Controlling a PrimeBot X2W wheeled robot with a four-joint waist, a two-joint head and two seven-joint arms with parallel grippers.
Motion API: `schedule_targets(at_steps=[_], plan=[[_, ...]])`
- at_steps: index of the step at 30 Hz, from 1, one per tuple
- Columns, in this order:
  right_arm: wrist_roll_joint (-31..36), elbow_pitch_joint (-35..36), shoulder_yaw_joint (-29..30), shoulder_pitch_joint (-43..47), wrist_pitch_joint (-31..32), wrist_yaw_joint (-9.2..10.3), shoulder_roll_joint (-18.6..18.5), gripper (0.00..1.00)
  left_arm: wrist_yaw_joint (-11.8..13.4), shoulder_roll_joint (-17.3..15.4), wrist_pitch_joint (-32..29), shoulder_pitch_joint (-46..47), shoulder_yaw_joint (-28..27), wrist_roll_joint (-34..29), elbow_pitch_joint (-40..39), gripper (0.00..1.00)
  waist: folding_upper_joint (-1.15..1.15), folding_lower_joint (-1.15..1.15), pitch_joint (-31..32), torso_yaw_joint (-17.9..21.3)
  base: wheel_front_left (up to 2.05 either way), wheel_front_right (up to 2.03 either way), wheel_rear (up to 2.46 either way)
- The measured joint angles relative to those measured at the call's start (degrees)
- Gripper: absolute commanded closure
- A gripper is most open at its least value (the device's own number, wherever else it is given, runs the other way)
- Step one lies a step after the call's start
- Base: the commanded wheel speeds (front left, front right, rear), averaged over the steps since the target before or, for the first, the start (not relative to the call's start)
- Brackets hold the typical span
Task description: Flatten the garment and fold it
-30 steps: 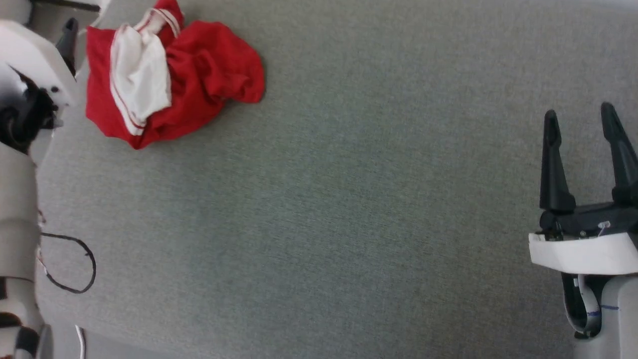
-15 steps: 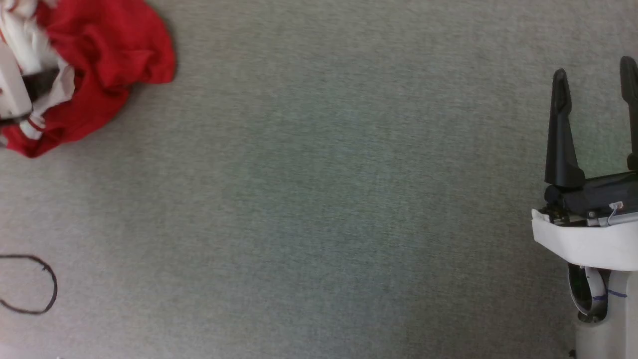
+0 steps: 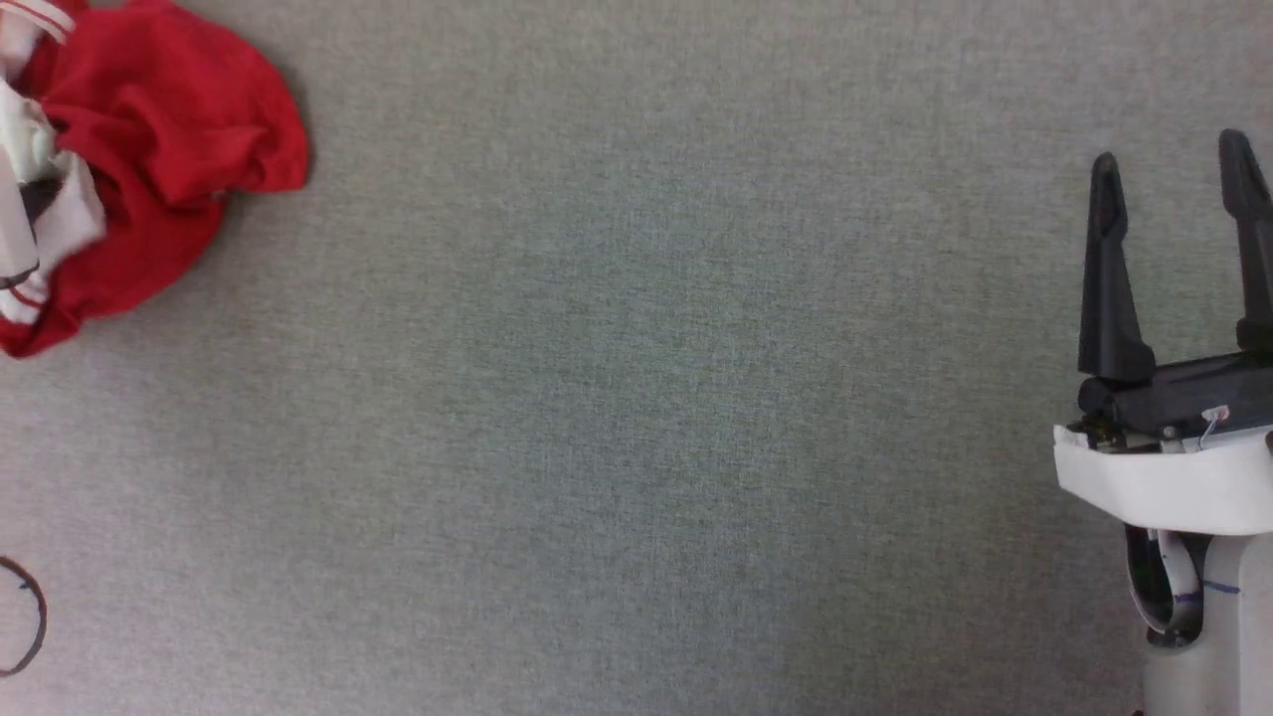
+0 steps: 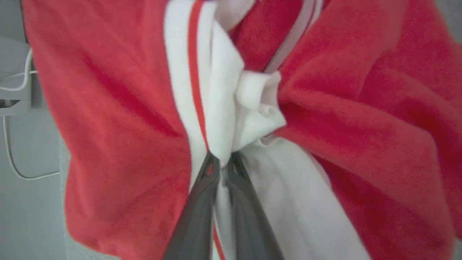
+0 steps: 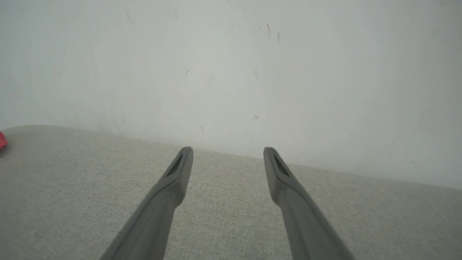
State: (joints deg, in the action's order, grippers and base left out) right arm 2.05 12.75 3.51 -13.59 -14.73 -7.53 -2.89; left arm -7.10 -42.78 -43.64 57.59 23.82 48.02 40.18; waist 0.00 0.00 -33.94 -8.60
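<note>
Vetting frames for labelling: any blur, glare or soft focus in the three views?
Head view: evenly lit, no glare, right pincer crisp, jersey slightly smeared at the left edge. Left wrist view: jersey and left pincer soft. Right wrist view: grey fabric sharp, finger bases blurred.

The right gripper [image 3: 1169, 149] has two long black fingers [image 3: 1106, 278], broad at the root and tapering to narrow rounded tips. They rise from a black block [image 3: 1183, 393], where a small white plug [image 3: 1215, 415] with thin wires sits. Under the block is a curved white collar [image 3: 1164, 492], then a pale grey forearm [image 3: 1228, 656] with a short blue line [image 3: 1221, 589] and a looped flat cable [image 3: 1154, 597] beside it. In the right wrist view each finger has a dark narrow slot [image 5: 175, 165] near its tip. The left gripper [image 4: 223, 160] has the same tapered fingers [image 4: 196, 216], which look grey in its wrist view.
</note>
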Motion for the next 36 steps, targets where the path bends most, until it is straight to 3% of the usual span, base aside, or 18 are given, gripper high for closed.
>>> schedule_targets(at_steps=[6, 16, 23, 28, 36], plan=[[-1.6, -1.7, 0.2, 2.7, 0.0, 0.00, 0.0, 0.00, 0.0, -1.9, 3.3, 0.1, 3.4, -0.1, -4.3, 1.00, 0.00, 0.00, 5.5, -0.5, 0.00, 0.00, 0.00], [-4.6, -3.7, 1.4, 6.9, 0.0, -0.01, 0.0, 0.00, 0.0, -2.8, 3.2, 4.2, 13.0, 1.4, -20.8, 1.00, 0.00, -0.01, 15.9, -0.9, 0.00, 0.00, 0.00], [-6.2, -4.2, 1.2, 7.6, 0.0, -0.01, 0.0, 0.00, 0.0, -2.3, 3.1, 8.3, 20.0, 2.2, -28.8, 1.00, 0.00, -0.01, 20.4, 1.6, 0.00, 0.00, 0.00], [-7.2, -4.3, 1.1, 7.9, 0.0, -0.01, 0.0, 0.00, 0.0, 0.7, 4.2, 9.2, 26.2, 3.5, -33.1, 1.00, 0.00, -0.01, 21.8, 5.4, 0.00, 0.00, 0.00], [-7.9, -4.4, 1.6, 7.9, 0.0, 0.00, 0.0, 0.00, 0.0, 10.5, 10.1, 8.2, 36.5, 6.6, -32.7, 1.00, -0.01, 0.00, 22.1, 12.9, 0.00, 0.00, 0.00]])
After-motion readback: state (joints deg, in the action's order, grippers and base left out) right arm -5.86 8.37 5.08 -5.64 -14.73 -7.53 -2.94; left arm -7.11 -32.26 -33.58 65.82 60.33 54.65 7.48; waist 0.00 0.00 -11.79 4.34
